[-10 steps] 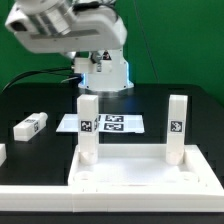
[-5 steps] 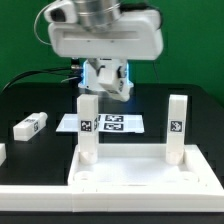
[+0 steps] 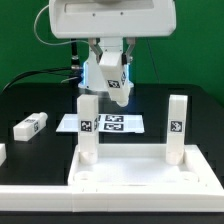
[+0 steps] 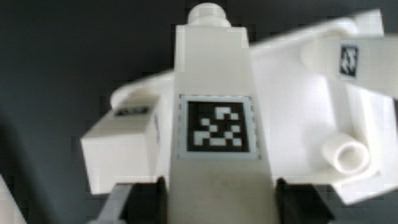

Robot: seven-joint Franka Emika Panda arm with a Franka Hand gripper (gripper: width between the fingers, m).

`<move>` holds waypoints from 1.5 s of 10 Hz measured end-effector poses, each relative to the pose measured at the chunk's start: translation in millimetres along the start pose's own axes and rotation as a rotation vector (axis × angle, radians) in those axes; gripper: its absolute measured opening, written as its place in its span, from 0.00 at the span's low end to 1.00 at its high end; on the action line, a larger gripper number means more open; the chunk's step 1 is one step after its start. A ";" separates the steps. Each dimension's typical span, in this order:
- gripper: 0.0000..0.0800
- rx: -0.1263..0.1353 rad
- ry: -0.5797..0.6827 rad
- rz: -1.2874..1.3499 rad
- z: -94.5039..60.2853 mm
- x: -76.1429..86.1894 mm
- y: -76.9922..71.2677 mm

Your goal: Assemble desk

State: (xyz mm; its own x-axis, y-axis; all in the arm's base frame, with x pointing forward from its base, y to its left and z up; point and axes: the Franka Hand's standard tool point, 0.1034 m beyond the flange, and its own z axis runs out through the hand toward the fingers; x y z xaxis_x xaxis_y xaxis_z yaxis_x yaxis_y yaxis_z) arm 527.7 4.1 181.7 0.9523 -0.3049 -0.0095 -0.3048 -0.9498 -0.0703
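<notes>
The robot's hand (image 3: 113, 62), clenched around a tagged white leg (image 3: 118, 90), has just swung in over the bench (image 3: 40, 160) towards the desk top (image 3: 130, 180) (two legs (image 3: 88, 125) already stand there), probably for fitting next.

White tabletop (image 3: 125, 174) carries upright first leg (image 3: 88, 125) and second leg (image 3: 177, 128); third leg (image 3: 31, 125) lies apart; fourth leg (image 3: 115, 80) hangs tilted.

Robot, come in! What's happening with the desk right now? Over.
Gripper shut on held leg, in the air. Two upright legs stand in the tabletop. Spare leg lies aside. Nothing seen in the way.
</notes>
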 end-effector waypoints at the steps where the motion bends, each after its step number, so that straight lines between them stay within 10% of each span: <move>1: 0.36 0.011 0.076 0.001 1.2 3.8 -2.6; 5: 0.36 0.032 0.400 -0.086 -12.1 32.2 -46.9; 7: 0.36 0.092 0.547 -0.126 -17.5 47.1 -84.1; 9: 0.36 0.145 0.603 -0.059 -16.1 42.7 -91.0; 12: 0.36 0.130 0.596 -0.082 -10.7 41.7 -88.6; 15: 0.36 0.061 0.612 -0.321 0.4 63.4 -119.7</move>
State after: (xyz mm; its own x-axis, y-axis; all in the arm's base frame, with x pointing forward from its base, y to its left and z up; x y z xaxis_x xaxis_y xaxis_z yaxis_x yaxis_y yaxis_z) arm 624.6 98.5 189.2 0.8115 -0.0111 0.5842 0.0093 -0.9994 -0.0319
